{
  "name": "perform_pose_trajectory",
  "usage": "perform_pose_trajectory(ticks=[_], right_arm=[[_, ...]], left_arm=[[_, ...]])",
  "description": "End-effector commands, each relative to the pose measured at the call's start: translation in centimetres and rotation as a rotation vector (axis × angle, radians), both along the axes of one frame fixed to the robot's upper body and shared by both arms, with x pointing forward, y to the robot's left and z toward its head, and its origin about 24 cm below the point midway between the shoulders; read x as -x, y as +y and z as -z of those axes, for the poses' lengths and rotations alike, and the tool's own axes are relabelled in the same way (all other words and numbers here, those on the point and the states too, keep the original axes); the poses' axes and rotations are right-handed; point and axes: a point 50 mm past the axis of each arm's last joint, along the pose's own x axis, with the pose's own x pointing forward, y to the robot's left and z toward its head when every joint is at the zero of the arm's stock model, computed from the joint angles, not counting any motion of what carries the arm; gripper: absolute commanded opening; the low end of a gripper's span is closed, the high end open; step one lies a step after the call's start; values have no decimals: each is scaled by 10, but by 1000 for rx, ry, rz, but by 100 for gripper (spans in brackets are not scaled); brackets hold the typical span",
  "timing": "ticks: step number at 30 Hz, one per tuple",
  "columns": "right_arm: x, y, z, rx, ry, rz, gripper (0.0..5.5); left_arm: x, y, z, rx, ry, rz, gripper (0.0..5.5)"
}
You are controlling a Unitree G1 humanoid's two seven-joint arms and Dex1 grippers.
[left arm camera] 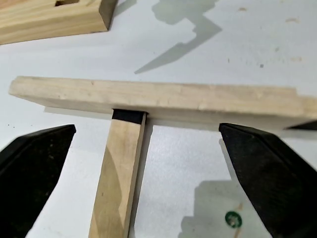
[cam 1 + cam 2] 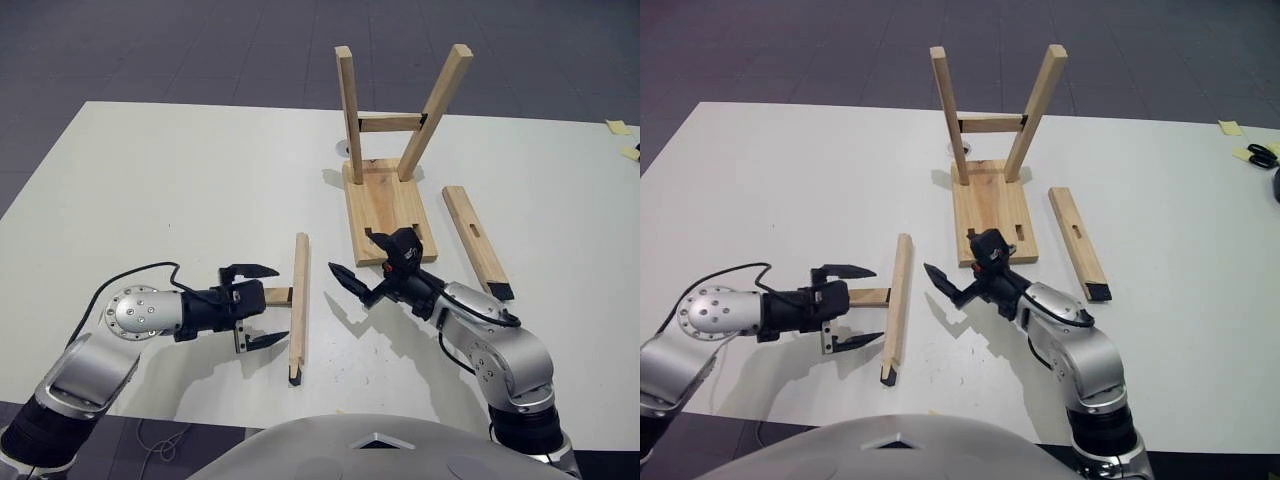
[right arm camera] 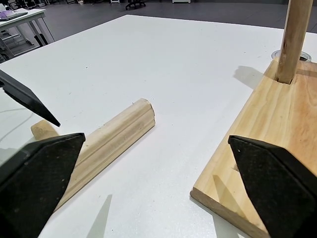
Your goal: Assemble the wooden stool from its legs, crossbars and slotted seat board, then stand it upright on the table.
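Note:
The slotted seat board (image 2: 385,205) lies flat at mid table with two legs (image 2: 348,110) standing up from its far end, joined by a crossbar (image 2: 390,123). A third leg (image 2: 298,305) lies in front, with a short crossbar (image 2: 278,296) plugged into its side. My left gripper (image 2: 275,303) is open, its fingers (image 1: 34,168) on either side of that crossbar (image 1: 119,178) without touching it. My right gripper (image 2: 350,285) is open and holds nothing, between the lying leg (image 3: 104,141) and the seat board's near corner (image 3: 267,134).
A fourth leg (image 2: 477,240) with a slot lies loose to the right of the seat board. A black cable (image 2: 130,275) loops along my left arm. Small yellow bits (image 2: 618,127) sit at the far right edge.

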Motion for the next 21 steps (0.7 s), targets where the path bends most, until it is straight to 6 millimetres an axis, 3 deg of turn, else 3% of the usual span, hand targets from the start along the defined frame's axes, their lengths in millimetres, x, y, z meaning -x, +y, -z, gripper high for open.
perform_pose_trajectory(ticks=[1, 4, 7, 12, 16, 21], right_arm=[[2, -2, 1, 12, 6, 13, 540], [3, -4, 4, 16, 14, 31, 540], [5, -6, 6, 20, 20, 49, 540], [3, -6, 5, 18, 9, 82, 540], [2, -9, 5, 33, 4, 103, 540], [4, -9, 7, 37, 8, 120, 540]], left_arm=[[-15, 1, -9, 28, -52, -21, 538], [-4, -7, -27, 272, 189, -79, 538], [1, -9, -40, 401, 349, -141, 538], [-15, -16, -28, 197, 191, -374, 538], [2, -23, -34, 94, 165, -343, 538], [-2, -29, -34, 97, 148, -335, 538]])
